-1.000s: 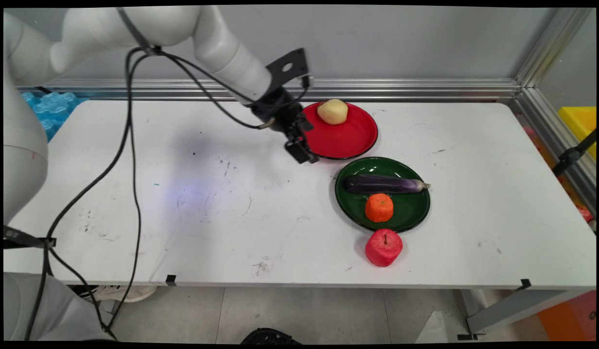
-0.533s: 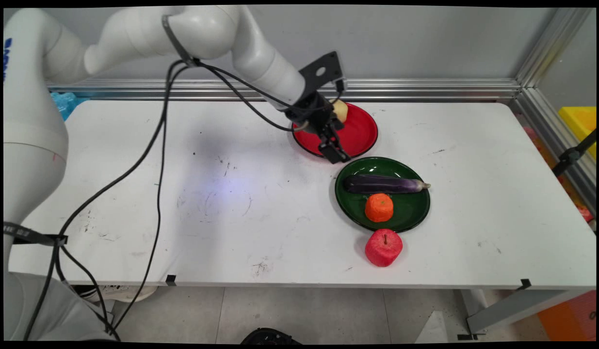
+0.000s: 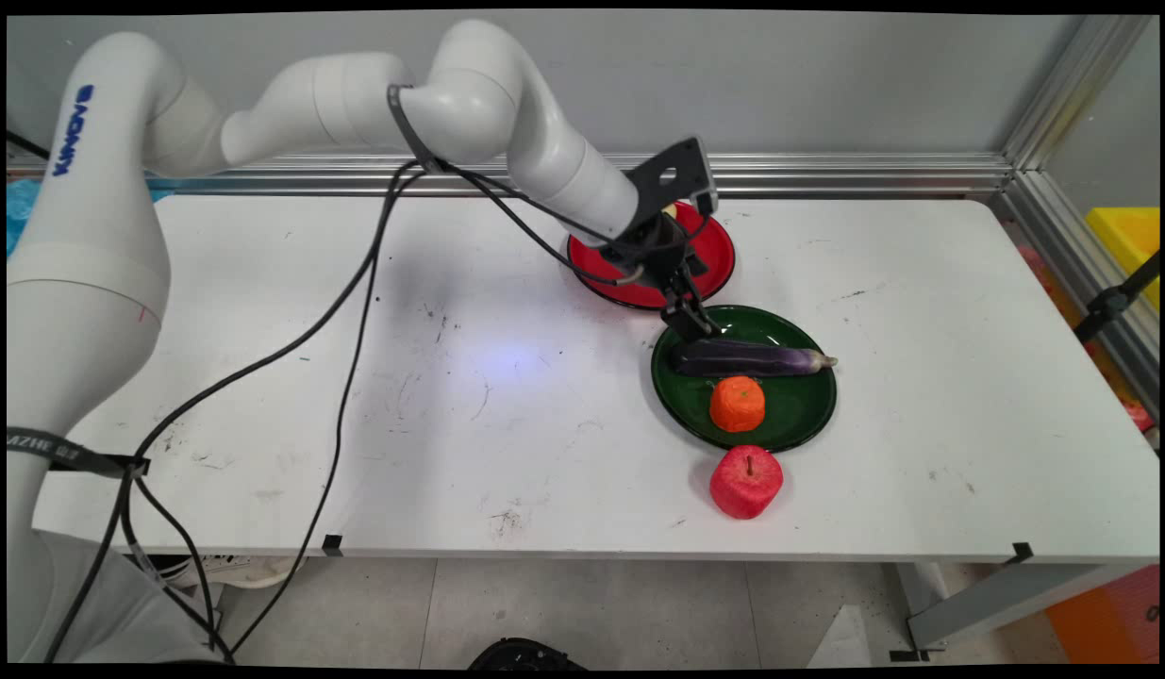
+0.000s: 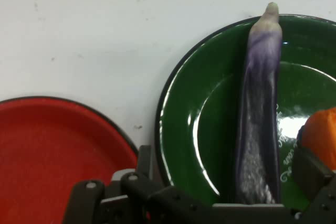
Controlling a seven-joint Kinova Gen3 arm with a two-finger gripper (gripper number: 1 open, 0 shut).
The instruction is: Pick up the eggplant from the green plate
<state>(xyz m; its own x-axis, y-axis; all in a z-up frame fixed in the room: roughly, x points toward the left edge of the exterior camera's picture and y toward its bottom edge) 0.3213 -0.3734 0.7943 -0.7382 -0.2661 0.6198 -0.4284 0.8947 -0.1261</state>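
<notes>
The pincer [image 3: 692, 325] hangs low over the far-left rim of the green plate [image 3: 813, 415], right at the thick, dark end of the eggplant [image 3: 747, 359]. In the hand view its jaws are spread. One black finger [image 4: 310, 174] stands on the side where the orange fruit lies, and the other is at the plate's rim on the side toward the red plate. The eggplant's thick end runs up between them. Nothing is pinched, and whether the fingers touch the eggplant or only bracket it from above cannot be told. The eggplant lies lengthwise across the far half of the green plate, its pale tip reaching the rim on the side away from the arm. The orange fruit [image 3: 737, 404] sits on the same plate just in front of the eggplant, close to it or touching it. A red apple [image 3: 746, 482] stands on the counter [image 3: 450, 424] just off the green plate's near rim. The red plate [image 3: 709, 269] lies beyond the green one, near it but apart, and is partly hidden by the wrist.
</notes>
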